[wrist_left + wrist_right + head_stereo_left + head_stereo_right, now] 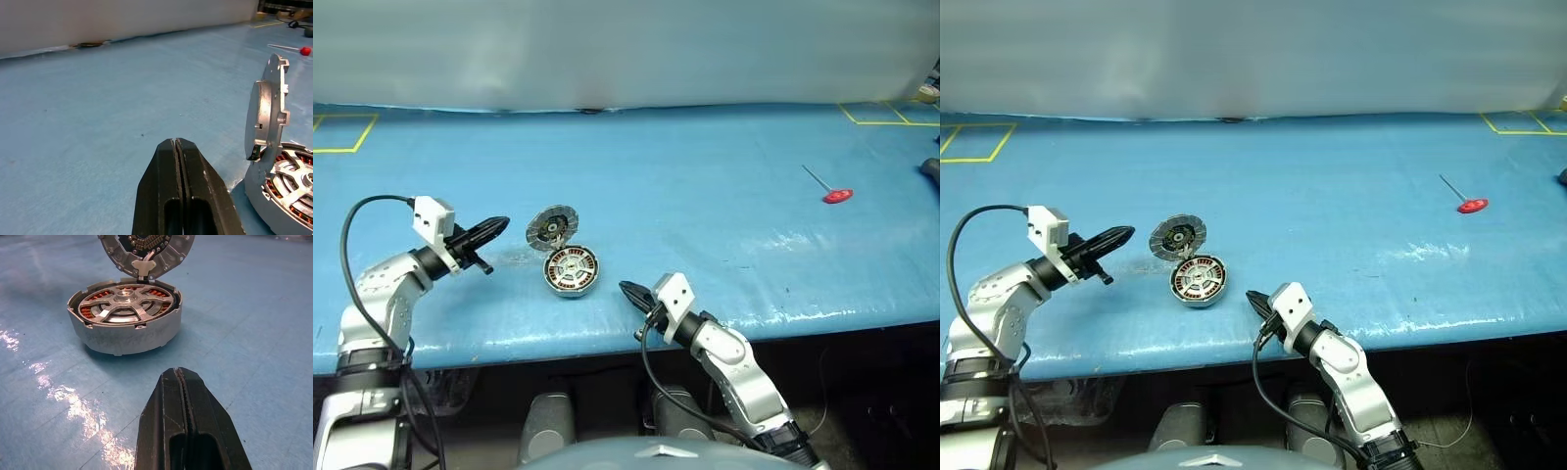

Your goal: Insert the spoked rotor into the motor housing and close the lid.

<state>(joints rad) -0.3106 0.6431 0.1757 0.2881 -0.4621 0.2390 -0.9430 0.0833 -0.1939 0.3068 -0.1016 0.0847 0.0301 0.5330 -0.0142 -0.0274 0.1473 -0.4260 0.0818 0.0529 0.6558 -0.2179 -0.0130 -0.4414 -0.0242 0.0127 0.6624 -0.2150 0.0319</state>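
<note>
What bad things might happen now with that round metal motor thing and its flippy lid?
1. The round silver lid stands open on its hinge. A hard nudge from the shut left pincer beside it might slide the whole round silver motor housing instead of closing it.
2. The silver-spoked rotor already sits inside; if it is tilted, the lid may not shut flat.
3. The shut right pincer is near the table's front edge and might bump it.

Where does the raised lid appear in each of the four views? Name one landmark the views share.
Left eye: lid, left of centre.
Right eye, left of centre.
Left wrist, right edge, outer face showing.
Right wrist, top, inner face showing.
Landmark: motor housing just below it.
</note>
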